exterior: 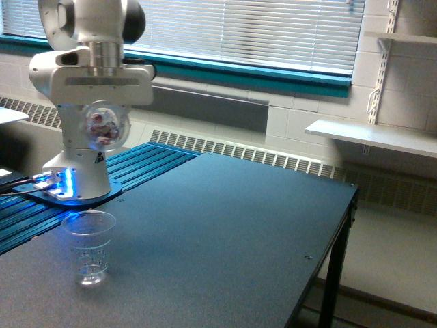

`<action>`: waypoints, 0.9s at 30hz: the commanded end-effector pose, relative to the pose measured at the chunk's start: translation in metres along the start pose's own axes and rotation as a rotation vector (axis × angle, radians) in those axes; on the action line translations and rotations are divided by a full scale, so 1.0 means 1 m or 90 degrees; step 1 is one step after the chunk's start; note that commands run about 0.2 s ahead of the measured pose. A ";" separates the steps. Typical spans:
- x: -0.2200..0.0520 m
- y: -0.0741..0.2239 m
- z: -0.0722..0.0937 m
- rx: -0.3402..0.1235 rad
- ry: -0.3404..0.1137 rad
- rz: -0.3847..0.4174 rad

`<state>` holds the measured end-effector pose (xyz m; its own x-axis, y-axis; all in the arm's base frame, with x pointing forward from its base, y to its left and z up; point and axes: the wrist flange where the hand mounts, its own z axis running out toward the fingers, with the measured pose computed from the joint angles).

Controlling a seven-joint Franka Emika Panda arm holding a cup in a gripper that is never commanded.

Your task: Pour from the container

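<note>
The container [104, 126], a small clear smooth cup with reddish and white pieces inside, hangs in my gripper [102, 116], which is shut on it. The cup lies on its side with its round end facing the camera. It is high above the table, over and slightly to the exterior view's right of a ridged clear plastic cup [89, 246] that stands upright and looks empty. The fingers themselves are mostly hidden by the white hand body.
The dark table [225, 232] runs to an edge at the exterior view's right. The arm's white base [75, 174] with a blue light stands on blue rails at the left. A window with blinds and a wall shelf [372, 137] are behind.
</note>
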<state>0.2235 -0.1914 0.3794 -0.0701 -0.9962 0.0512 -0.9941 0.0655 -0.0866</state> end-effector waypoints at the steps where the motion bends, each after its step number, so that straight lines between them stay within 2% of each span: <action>1: 0.014 0.010 0.013 -0.025 -0.018 0.040; 3: 0.018 0.010 0.016 -0.031 -0.020 0.044; 6: 0.022 0.000 0.022 -0.019 -0.027 0.051; 15: 0.018 -0.023 0.044 -0.039 -0.076 0.008; 27: 0.027 -0.029 0.056 -0.040 -0.097 0.024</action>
<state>0.2497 -0.2172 0.3236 -0.1114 -0.9887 -0.1008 -0.9937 0.1119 0.0000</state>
